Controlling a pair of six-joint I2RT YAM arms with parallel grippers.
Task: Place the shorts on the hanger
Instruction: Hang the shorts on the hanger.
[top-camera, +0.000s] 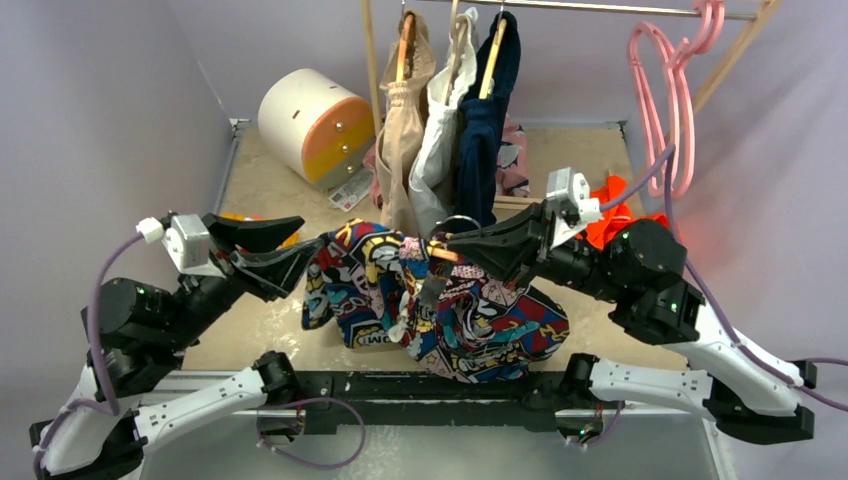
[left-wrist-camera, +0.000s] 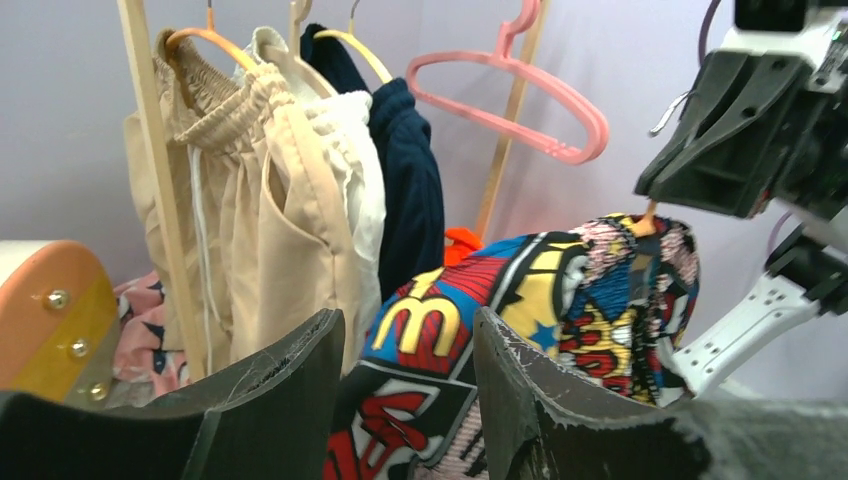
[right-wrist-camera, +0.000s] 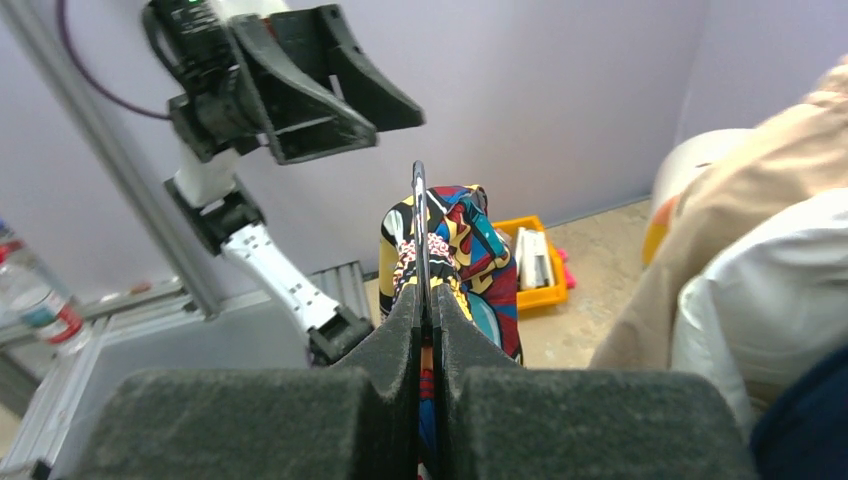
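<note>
nearest, the right gripper (right-wrist-camera: 428, 300) has its two black foam-padded fingers pressed flat together on the thin peach-orange plastic hanger (top-camera: 443, 253), whose silver wire hook (right-wrist-camera: 419, 215) stands edge-on just above the pads. the left gripper (top-camera: 308, 238) is spread wide, its matte, rough-edged fingers (left-wrist-camera: 290, 390) empty, the printed cloth beyond their tips; whether they touch it i cannot tell. between the two arms, raised over the front of the glossy tan table (top-camera: 250, 330), the soft comic-book print shorts (top-camera: 370, 290) in blue, red, yellow, white and black drape over the hanger in crumpled folds, a white drawstring (top-camera: 403, 322) dangling at the middle. further back lie a bright orange garment (top-camera: 610, 215) and a round white-and-orange drawer box (top-camera: 310, 120), then beige, white and navy clothes (top-camera: 440, 130) on wooden hangers beside looping pink hangers (top-camera: 665, 90).
</note>
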